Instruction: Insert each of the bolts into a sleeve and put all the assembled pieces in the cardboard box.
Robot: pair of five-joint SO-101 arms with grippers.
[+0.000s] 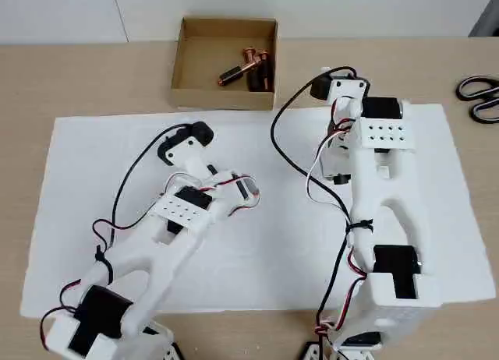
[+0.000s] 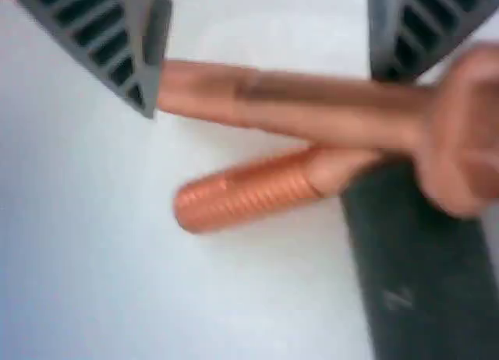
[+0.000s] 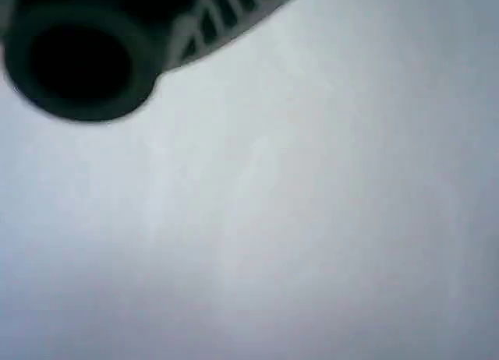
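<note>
- The bolt (image 2: 242, 192) was made of copper-coloured metal. It was shiny, with a ridged thread at one end.
- The sleeve (image 2: 421, 282) was black and dull, not shiny.
- The cardboard box (image 1: 178, 64) was made of brown, matt card.
- The sheet (image 1: 273, 247) was white, matt and a bit fuzzy.
- The table (image 1: 93, 72) was made of pale, smooth wood.
- The arms (image 1: 374, 188) were made of smooth white plastic.

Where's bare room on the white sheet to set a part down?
Widest patch of white sheet: between the left arm and the right arm, toward the near edge. Crowded: at the left gripper, where a threaded copper bolt and a black sleeve lie.
</note>
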